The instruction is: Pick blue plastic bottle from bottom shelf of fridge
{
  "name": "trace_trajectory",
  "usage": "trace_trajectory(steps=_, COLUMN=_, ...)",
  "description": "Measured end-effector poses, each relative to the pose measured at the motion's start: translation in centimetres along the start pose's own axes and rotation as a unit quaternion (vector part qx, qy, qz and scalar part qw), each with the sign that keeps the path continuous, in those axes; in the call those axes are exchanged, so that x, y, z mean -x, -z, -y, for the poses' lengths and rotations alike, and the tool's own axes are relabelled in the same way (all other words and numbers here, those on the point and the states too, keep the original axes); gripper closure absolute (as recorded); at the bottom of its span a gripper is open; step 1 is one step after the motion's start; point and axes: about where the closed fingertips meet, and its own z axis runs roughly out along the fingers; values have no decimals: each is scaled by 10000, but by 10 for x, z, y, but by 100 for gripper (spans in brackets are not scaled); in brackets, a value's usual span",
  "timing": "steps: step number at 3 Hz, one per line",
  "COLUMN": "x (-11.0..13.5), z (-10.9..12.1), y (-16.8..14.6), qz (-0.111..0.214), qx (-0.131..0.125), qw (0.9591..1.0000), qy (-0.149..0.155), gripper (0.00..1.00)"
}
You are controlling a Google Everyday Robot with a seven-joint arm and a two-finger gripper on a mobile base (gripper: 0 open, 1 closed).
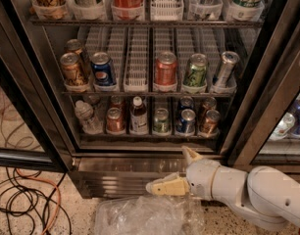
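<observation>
The fridge [125,173] stands open in front of me, its ribbed steel base panel low in the view. On the bottom shelf [145,137] the blue plastic bottle [138,115], with a white cap, dark body and pale label, stands upright in the third lane from the left, between a red can [114,120] and a green can [161,120]. My gripper [177,170] is below the shelf and right of the bottle, in front of the base panel. Its pale fingers [165,186] are spread apart and hold nothing.
A clear crinkled water bottle [86,117] stands at the shelf's left end, and blue and brown cans [186,121] on the right. Dark door frames [260,97] flank the opening. A crumpled clear plastic bag [145,214] lies on the floor below the gripper, with cables [27,204] at the left.
</observation>
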Motion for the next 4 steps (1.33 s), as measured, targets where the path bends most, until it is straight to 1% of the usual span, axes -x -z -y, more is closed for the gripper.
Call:
trace_trajectory(steps=1, x=-5, z=-3, y=-6, qz=62, qx=107, qw=9999, qy=-17, gripper=0)
trace_trajectory(steps=2, x=-12, z=-5, y=-8, qz=-11, qx=-75, qw=9999, qy=-77, gripper=0)
trace_trajectory(steps=3, x=-16, z=-1, y=-30, qz=105, qx=-302, qw=9995, qy=84, gripper=0)
trace_trajectory(steps=4, x=-12, z=16, y=-60, qz=392, qx=-603, qw=9969, qy=328, gripper=0)
